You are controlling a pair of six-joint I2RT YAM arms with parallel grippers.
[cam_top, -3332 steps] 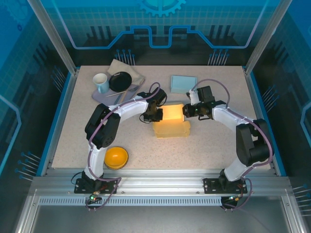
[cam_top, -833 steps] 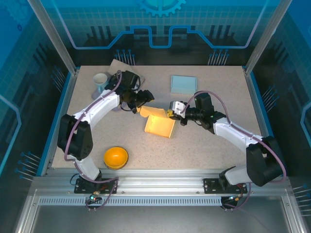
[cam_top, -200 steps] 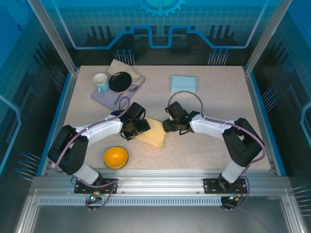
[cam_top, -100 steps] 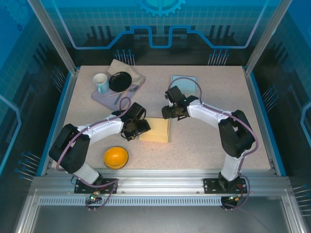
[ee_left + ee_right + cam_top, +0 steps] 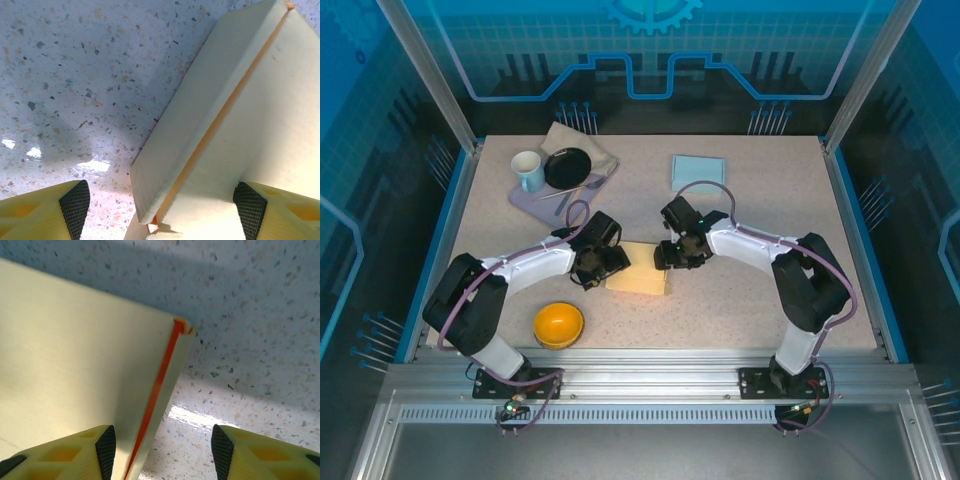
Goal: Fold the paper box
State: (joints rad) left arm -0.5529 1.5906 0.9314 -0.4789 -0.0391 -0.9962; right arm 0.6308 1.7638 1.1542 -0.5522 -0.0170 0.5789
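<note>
As the paper box point(image 5: 638, 270) lies flat (seam orange), both arms' jaws gape astride its edges

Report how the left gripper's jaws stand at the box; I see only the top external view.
Observer: The left gripper is open, straddling the edge of the paper box, half over its top, half over bare table.
Operator: Check the right gripper.
Observer: The right gripper is open too, straddling a box corner.
Operator: Describe the box's seam.
Observer: A thin orange line runs along the seam; the box looks closed nearly flush.
</note>
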